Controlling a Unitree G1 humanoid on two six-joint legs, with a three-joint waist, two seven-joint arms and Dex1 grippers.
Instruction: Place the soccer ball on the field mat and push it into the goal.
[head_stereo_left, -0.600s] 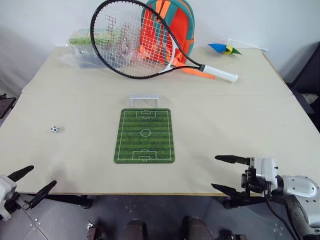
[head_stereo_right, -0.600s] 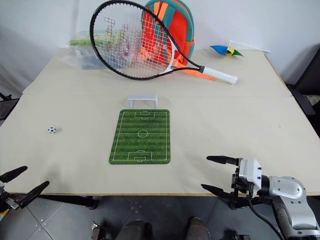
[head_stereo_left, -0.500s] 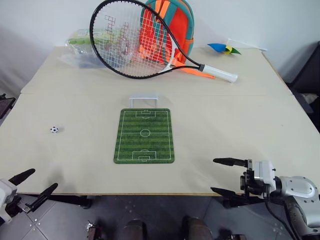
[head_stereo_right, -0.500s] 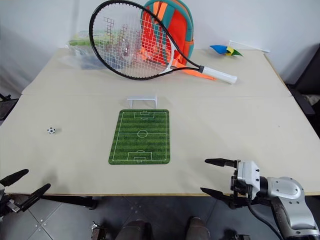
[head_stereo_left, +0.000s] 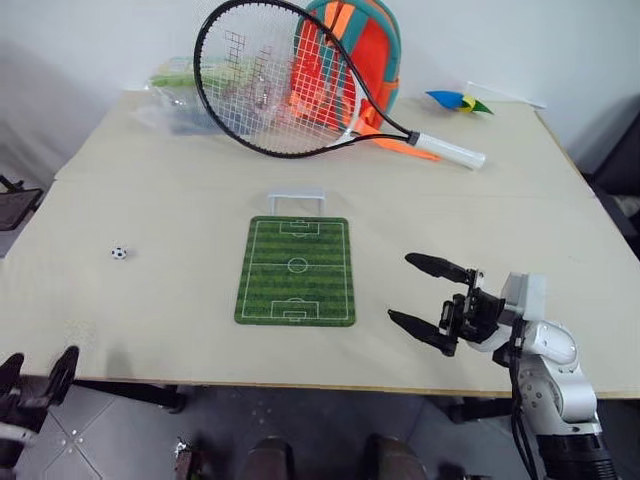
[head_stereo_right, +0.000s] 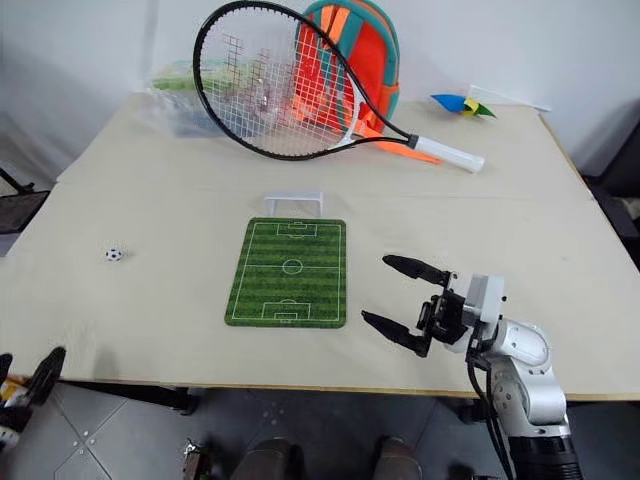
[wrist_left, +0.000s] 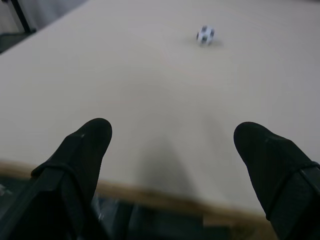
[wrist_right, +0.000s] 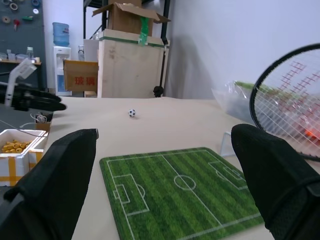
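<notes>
soccer ball (head_stereo_left: 119, 252): tiny, white with black patches (on bare table) | both tools spread wide, empty

the soccer ball (head_stereo_left: 119, 252) is white with black patches; the field mat (head_stereo_left: 297, 270) has light and dark green stripes with white pitch lines; the goal (head_stereo_left: 296, 199) is white; the desk (head_stereo_left: 170, 190) is pale beige; the racket (head_stereo_left: 290, 85) has a black frame, white strings and grip; the backpack (head_stereo_left: 365, 60) is orange and teal

The soccer ball (head_stereo_left: 119, 252) lies left of the field mat (head_stereo_left: 296, 270), goal (head_stereo_left: 296, 200) behind.
</notes>
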